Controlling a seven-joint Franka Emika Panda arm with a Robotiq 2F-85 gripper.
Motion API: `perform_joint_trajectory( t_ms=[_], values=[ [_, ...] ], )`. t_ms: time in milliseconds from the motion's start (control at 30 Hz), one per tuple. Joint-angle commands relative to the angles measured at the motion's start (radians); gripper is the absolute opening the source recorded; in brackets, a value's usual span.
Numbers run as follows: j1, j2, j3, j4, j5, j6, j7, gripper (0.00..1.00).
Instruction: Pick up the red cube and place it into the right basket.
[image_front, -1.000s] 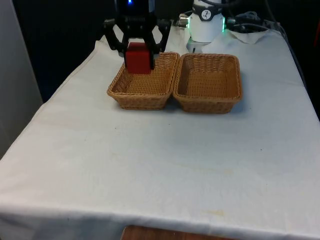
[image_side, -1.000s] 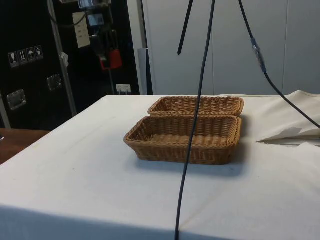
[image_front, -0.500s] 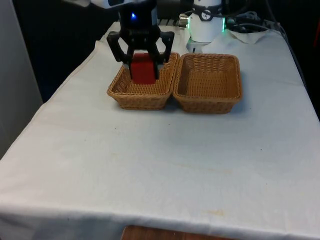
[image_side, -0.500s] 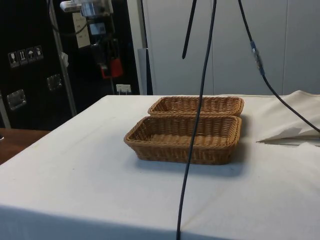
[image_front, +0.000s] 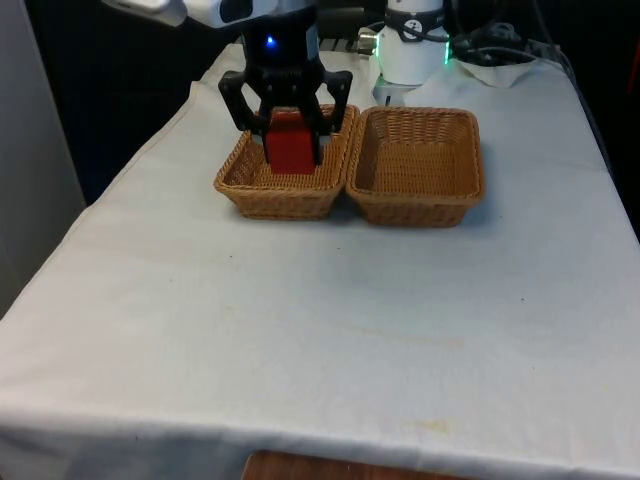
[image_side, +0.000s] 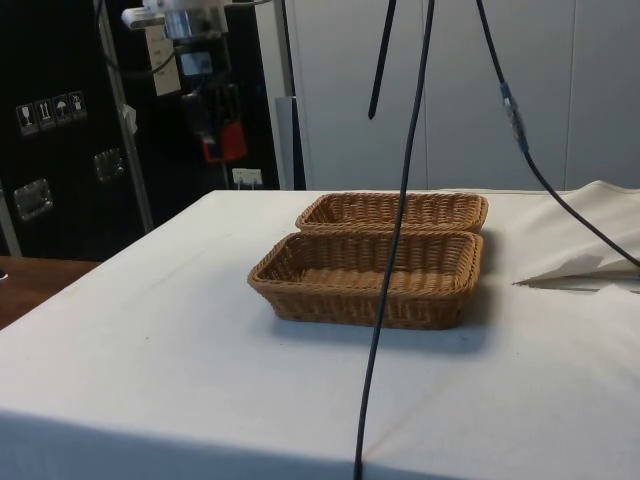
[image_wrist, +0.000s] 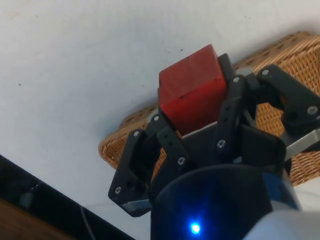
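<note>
Hidden and cut-off parts

The pincer (image_front: 287, 135) covers the red cube's (image_front: 289, 143) top and sides and part of the basket (image_front: 283, 185) behind it. In the wrist view that basket (image_wrist: 116, 145) runs past the picture's edge, and the pincer hides its middle.

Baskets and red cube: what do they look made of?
Both baskets: woven wicker or rattan, tan, matte; the weave shows on the walls. Red cube, held in the gripper: probably painted wood or plastic, solid with faintly scuffed matte faces.
</note>
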Motion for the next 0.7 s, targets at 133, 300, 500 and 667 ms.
perform_joint_trajectory(
  t_ms=[133,300,500,667],
  values=[
    [0.027,-0.029,-0.013,-0.052,-0.003,0.029,-0.007,0.02],
    [0.025,-0.028,-0.009,-0.054,0.004,0.039,-0.008,0.02],
    [0.023,-0.029,0.002,-0.064,0.016,0.062,-0.012,0.02],
    [0.023,-0.029,0.016,-0.078,0.040,0.093,-0.020,0.02]
  ],
)
